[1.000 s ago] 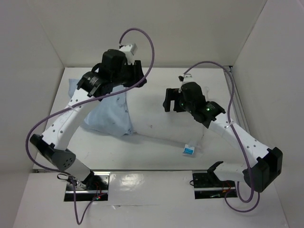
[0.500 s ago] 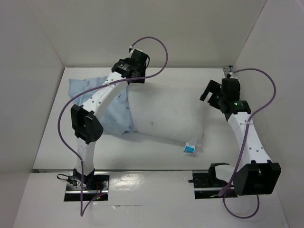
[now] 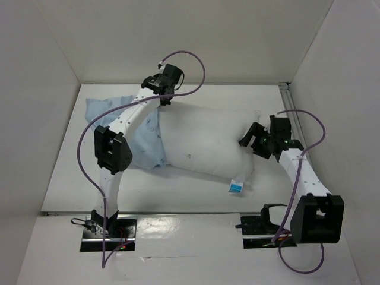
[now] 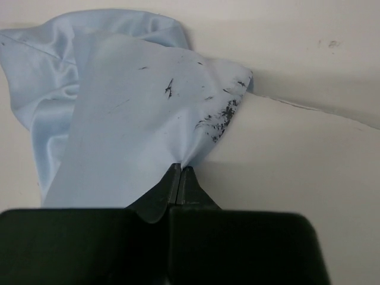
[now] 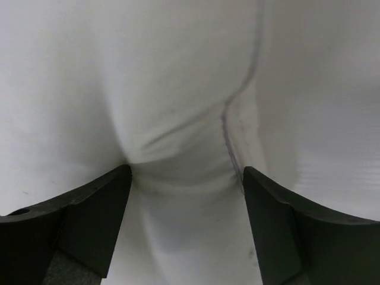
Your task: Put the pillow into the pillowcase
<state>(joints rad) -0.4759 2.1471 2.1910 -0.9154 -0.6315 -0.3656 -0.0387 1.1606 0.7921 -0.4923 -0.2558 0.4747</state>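
Observation:
The white pillow point(image 3: 202, 139) lies across the middle of the table, its blue-and-white tag point(image 3: 236, 187) at the near right corner. Its left end sits inside the light blue pillowcase point(image 3: 148, 148), which spreads to the left. At the far edge of the case's mouth, my left gripper point(image 3: 161, 100) is shut on a pinch of the speckled pillowcase point(image 4: 136, 119), seen close at the left gripper point(image 4: 180, 167). My right gripper point(image 3: 244, 139) is at the pillow's right end. In the right wrist view the right gripper point(image 5: 187, 181) has its jaws wide apart, pressing into a bulge of the pillow point(image 5: 178, 89).
White walls close in the table on the left, back and right. A metal rail point(image 3: 289, 89) runs along the right wall. Purple cables point(image 3: 196, 59) loop above both arms. The arm bases point(image 3: 110, 228) stand at the near edge.
The left gripper stayed at the far edge of the case's mouth and closed on the cloth. The right gripper came from the back right to the pillow's right end and narrowed onto it.

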